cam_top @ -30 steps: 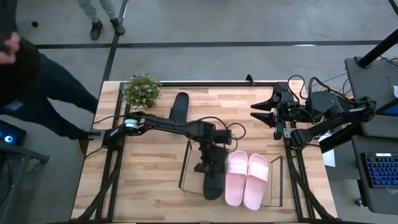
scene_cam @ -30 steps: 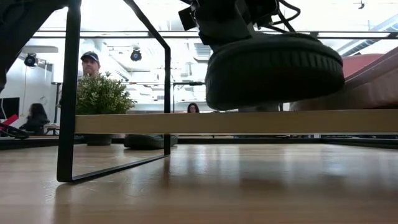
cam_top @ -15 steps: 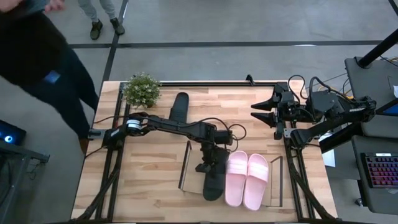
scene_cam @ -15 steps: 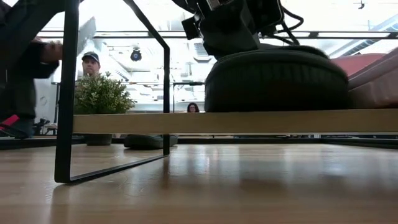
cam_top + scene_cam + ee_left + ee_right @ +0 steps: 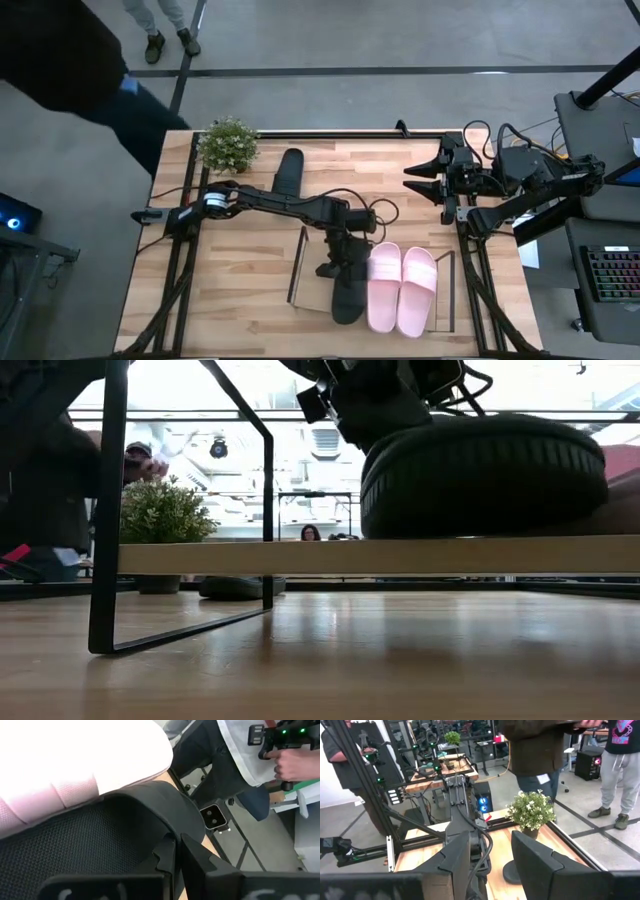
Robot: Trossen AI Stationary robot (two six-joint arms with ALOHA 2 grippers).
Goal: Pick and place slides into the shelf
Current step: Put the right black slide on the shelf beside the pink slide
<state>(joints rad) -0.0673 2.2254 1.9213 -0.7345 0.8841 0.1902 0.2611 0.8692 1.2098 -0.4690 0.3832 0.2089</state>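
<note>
While clamping black slide, left tool reaches over shelf.

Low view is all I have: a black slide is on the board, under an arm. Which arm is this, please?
Observer: The left arm. The left gripper is shut on the black slide at its strap.
Operator: Are other slides on the shelf?
Observer: Yes, two pink slides lie on the shelf, close beside the black one.
Operator: And the other arm?
Observer: The right gripper waits open near the table's right edge, away from the shelf.
</note>
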